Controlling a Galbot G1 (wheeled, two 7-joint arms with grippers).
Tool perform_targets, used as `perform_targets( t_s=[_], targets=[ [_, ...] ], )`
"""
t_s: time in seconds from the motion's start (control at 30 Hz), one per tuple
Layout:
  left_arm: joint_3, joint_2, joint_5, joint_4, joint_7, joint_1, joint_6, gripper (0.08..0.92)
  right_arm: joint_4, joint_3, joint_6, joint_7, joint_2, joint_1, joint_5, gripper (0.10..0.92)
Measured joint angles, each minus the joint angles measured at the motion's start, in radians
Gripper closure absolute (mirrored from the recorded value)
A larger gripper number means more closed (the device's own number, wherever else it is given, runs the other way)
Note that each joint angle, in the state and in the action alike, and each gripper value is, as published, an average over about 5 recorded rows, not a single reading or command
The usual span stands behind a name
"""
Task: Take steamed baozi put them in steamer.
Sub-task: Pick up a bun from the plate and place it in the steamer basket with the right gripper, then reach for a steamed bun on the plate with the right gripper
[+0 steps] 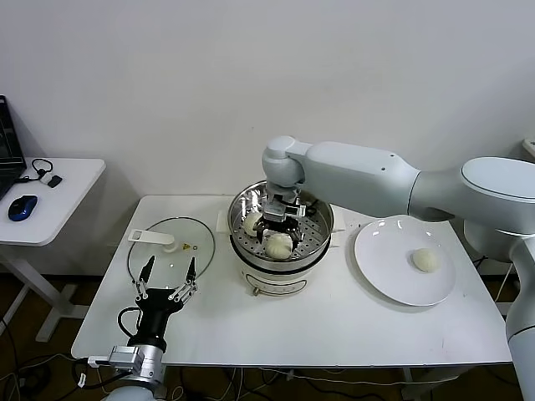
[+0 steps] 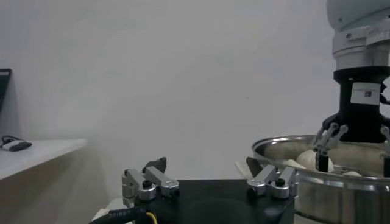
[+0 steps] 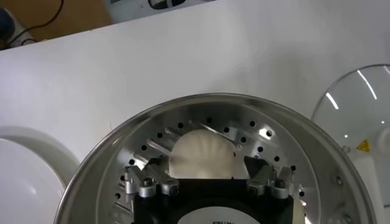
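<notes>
This looks like a robotics lab or test room staged as a kitchen corner: a plain white table (image 1: 334, 326) stands against a bare white wall (image 1: 251, 75), carrying only a steamer (image 1: 282, 242), a glass lid (image 1: 171, 246) and a white plate (image 1: 393, 267). Left of that table, a small white side desk (image 1: 50, 196) holds a blue computer mouse (image 1: 22, 206) and a cable. Loose cords trail on the floor beneath the table.

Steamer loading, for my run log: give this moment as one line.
right gripper: in steamer, open around baozi | two more baozi in tray | one baozi on plate | left gripper: idle, open, over glass lid
</notes>
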Motion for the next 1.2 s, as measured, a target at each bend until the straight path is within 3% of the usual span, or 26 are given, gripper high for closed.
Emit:
perform_targets(
  t_s=[0.73, 1.2],
  targets=[
    [0.0, 0.0, 0.002, -0.014, -0.001, 0.0, 0.002, 0.177, -0.049, 0.032, 0.009, -0.021, -0.089, 0.084, 0.064, 0.203],
    [0.017, 0.003, 0.006, -0.017, 0.004, -0.005, 0.004, 0.177, -0.088, -0.041, -0.175, -0.032, -0.294, 0.188, 0.234, 0.203]
  ],
)
